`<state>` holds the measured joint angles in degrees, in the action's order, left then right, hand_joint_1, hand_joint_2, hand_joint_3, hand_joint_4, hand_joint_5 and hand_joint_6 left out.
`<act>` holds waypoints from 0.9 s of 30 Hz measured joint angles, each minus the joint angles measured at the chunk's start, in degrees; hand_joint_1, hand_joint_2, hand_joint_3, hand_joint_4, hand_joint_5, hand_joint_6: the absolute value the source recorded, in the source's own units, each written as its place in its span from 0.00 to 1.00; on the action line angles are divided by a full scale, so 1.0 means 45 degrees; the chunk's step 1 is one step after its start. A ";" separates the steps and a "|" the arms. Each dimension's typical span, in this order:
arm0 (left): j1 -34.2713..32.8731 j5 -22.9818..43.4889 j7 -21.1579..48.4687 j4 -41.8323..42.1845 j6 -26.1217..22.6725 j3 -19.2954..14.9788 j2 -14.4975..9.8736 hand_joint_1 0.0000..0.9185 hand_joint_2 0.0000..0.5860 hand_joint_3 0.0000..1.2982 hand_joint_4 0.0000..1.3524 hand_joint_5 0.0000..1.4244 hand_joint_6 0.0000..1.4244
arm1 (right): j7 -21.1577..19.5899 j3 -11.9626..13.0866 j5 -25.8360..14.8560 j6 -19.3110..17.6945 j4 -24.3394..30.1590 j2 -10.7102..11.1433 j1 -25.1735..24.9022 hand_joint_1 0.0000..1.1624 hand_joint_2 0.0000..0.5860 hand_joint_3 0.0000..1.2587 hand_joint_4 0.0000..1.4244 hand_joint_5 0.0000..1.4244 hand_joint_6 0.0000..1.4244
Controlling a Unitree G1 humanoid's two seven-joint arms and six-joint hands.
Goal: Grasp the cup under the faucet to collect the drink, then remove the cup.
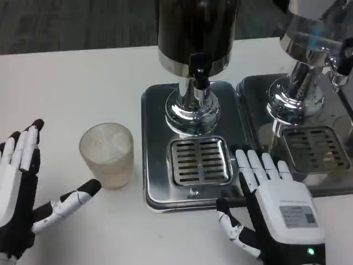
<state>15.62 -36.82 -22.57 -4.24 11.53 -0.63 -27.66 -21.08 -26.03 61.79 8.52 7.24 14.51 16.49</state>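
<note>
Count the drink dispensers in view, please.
2. One dispenser stands at centre, behind the grate; a second dispenser sits at the right edge, partly cut off. More may lie beyond the frame.

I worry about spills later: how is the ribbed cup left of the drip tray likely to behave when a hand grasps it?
The cup looks like thin, translucent plastic, so it would probably flex under a tight squeeze. It seems to hold no drink, so it is likely light and easily nudged. Its ribbed wall should help the left hand's fingers against slipping.
</note>
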 measured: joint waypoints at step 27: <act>-0.3896 0.1330 -0.0429 -0.7291 0.3155 0.1653 0.0729 0.00 0.00 0.00 0.00 0.00 0.00 | 0.0167 0.0120 0.0078 0.0292 0.0403 0.0139 -0.0067 0.29 0.78 0.00 0.00 0.00 0.00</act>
<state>-1.91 -30.84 -24.50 -37.05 25.73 6.81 -24.38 -20.33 -25.50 62.14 9.84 9.05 15.14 16.18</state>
